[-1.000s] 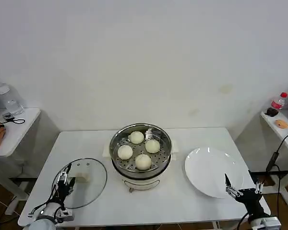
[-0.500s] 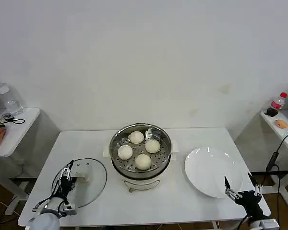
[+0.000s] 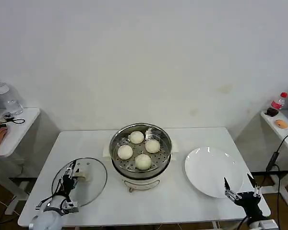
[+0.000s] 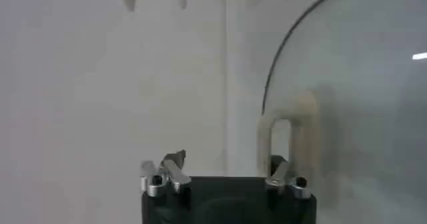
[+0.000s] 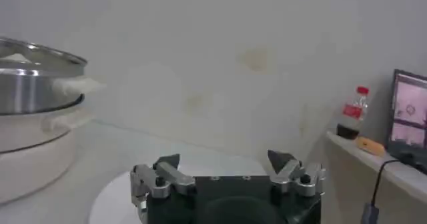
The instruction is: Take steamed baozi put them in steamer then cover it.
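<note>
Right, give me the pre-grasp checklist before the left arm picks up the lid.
1. All four baozi in the steamer: ok.
2. Steamer uncovered, ready for the cover: ok.
3. Cover flat on the table, left of the steamer: ok.
4. Left gripper open at the cover's handle: ok.
5. Handle between its fingers: ok.
6. Right gripper clear of the steamer, by the plate: ok.

Plain white wall (image 3: 144,57) behind white table (image 3: 182,139)
</note>
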Robot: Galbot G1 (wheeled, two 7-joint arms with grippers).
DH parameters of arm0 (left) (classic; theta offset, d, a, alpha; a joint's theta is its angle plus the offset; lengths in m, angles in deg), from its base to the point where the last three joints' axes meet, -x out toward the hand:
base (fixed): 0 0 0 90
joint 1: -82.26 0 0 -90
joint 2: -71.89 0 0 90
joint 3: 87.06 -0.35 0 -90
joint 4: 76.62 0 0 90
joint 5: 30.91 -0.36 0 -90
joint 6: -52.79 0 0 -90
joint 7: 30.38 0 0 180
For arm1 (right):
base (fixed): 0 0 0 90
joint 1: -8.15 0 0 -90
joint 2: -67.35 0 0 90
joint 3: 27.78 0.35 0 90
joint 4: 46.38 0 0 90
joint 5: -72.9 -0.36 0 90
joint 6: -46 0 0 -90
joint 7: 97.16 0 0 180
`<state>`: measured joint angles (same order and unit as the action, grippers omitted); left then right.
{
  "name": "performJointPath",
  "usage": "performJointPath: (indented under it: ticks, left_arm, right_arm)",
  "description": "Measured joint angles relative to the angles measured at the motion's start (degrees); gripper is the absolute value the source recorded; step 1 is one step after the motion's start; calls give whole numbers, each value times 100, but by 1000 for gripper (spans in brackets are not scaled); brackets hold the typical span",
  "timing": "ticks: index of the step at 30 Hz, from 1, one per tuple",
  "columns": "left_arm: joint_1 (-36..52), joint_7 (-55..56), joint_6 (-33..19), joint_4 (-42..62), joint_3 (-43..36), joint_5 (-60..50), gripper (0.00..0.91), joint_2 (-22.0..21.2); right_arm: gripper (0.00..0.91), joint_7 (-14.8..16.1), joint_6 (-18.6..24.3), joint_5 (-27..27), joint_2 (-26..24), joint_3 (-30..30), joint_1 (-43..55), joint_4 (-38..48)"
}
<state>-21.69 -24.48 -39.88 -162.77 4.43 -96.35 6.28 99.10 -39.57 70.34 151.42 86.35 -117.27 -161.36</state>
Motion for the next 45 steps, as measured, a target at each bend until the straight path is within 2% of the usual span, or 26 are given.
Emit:
performJointPath:
  ticks: [14, 23, 34, 40, 45]
  left_arm:
    - [-239, 351, -117, -263, 249, -1, 0, -82]
    - [-495, 424, 142, -928, 609, 296, 0, 88]
    - [-402, -145, 959, -2120, 710, 774, 0, 687]
    - [-152, -558, 1564, -2709, 271, 880, 0, 966]
    - [230, -953, 2063, -2937, -297, 797, 0, 1017]
  right_arm:
    - [907, 22, 14, 16, -14, -69, -12, -60]
    - [907, 83, -9, 42, -80, -127, 21, -28]
    - [907, 210, -60, 139, -163, -261, 96, 27]
    - [907, 226, -57, 222, -137, -351, 139, 57]
    - [907, 223, -56, 323, -70, -442, 197, 114]
